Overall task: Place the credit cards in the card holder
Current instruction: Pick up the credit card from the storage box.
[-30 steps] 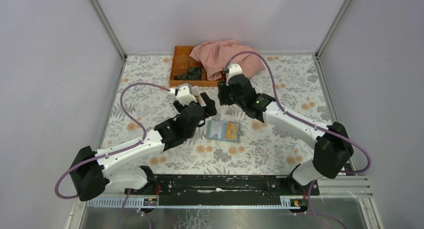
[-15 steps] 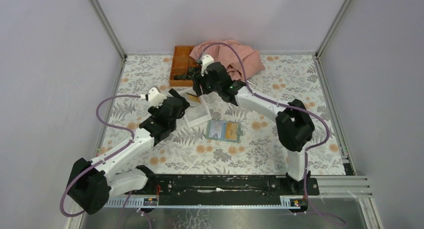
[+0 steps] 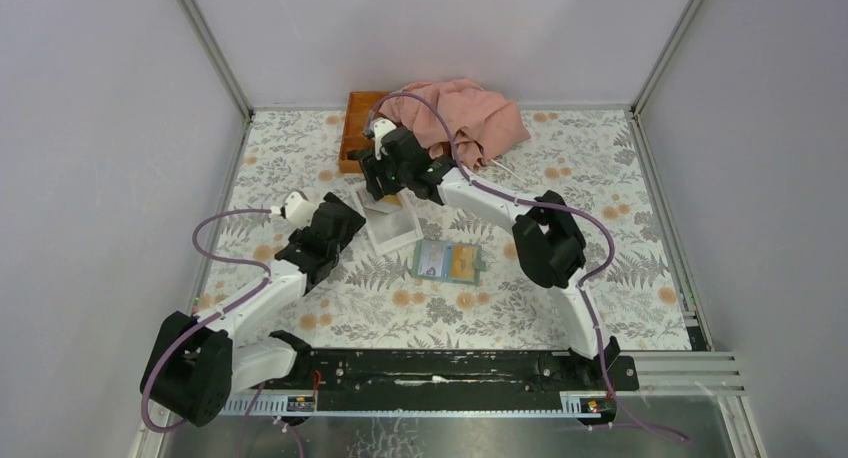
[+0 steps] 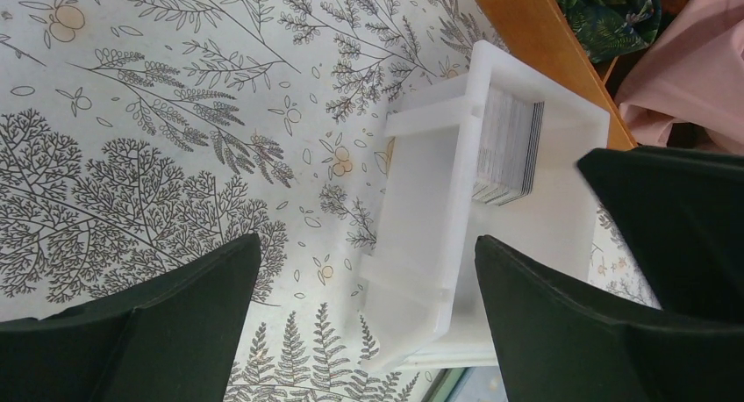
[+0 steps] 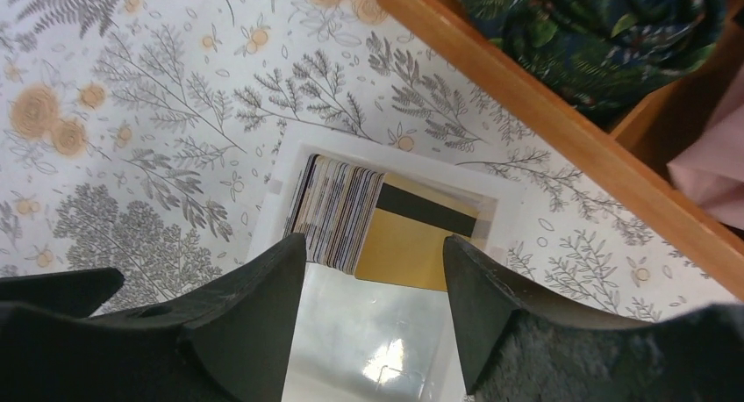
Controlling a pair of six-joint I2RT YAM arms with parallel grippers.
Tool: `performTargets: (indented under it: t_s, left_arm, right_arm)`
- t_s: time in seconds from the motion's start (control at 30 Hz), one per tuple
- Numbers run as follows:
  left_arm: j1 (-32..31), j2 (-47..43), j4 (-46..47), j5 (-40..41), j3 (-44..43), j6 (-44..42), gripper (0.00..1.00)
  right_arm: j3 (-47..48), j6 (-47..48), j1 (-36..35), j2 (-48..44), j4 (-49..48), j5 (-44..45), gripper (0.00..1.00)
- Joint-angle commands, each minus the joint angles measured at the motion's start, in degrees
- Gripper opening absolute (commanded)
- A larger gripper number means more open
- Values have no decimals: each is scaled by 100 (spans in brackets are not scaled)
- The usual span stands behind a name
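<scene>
The floral-print tabletop carries a crumpled pink cloth at the back, lying partly over an orange wooden tray. Nearer lies a white rectangular open-topped box. Just beside it is the flat grey-green card holder — spread open, pale blue and orange showing. The right tool hangs over the box with its fingers apart. The left tool, beside the box, is also wide apart and holds nothing. Inside the box the thin credit cards stand stacked on edge — one orange card leans against them.

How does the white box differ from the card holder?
The white box has raised walls; the card holder lies flat and open. The box is plain white; the holder shows pale blue and orange inside. A stack of cards stands in the box, no such stack in the holder. Both rest on the flowered table.
</scene>
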State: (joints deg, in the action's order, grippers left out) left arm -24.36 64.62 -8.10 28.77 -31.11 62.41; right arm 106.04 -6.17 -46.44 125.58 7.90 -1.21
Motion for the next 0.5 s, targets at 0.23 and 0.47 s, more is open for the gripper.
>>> performTargets:
  t_s: [0.23,0.47]
  left_arm:
    - [179,-210,599,-64,269,152,100]
    - [179,-221,755,-61,359,125,100]
  right_arm:
    - [684,74,-129,551,304,51,63]
    - [930,44,-129,808,405,62,62]
